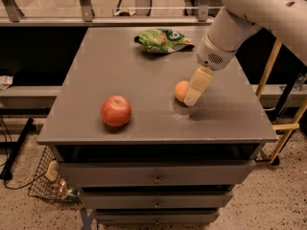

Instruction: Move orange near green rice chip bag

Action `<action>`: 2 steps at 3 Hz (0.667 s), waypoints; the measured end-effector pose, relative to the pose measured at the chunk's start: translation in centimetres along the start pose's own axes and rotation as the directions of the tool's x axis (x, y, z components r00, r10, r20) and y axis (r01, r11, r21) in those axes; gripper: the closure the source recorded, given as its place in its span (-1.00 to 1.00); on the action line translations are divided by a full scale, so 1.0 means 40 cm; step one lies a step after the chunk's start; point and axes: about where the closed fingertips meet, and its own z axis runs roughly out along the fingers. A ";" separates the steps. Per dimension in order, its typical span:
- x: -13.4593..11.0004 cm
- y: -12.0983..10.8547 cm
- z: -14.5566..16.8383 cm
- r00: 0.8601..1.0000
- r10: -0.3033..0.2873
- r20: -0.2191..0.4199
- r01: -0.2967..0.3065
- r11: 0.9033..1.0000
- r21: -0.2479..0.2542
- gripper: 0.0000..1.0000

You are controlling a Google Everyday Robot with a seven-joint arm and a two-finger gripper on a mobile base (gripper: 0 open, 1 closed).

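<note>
The orange [181, 90] sits on the grey cabinet top [120, 66], right of centre. The green rice chip bag [163, 40] lies near the far edge, well apart from the orange. My gripper [193, 98] reaches down from the upper right and stands right beside the orange on its right side, covering part of it. Its tip is close to the surface.
A red apple [115, 110] sits at the front left of the top. The cabinet has drawers [156, 178] below. A wire basket [45, 183] stands on the floor at the left. Wooden legs [268, 71] stand at the right.
</note>
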 end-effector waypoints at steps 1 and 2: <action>0.002 0.040 0.020 0.999 0.024 -0.047 -0.024 1.000 -0.007 -1.00; -0.004 0.044 0.024 0.999 0.020 -0.046 -0.020 1.000 -0.011 -1.00</action>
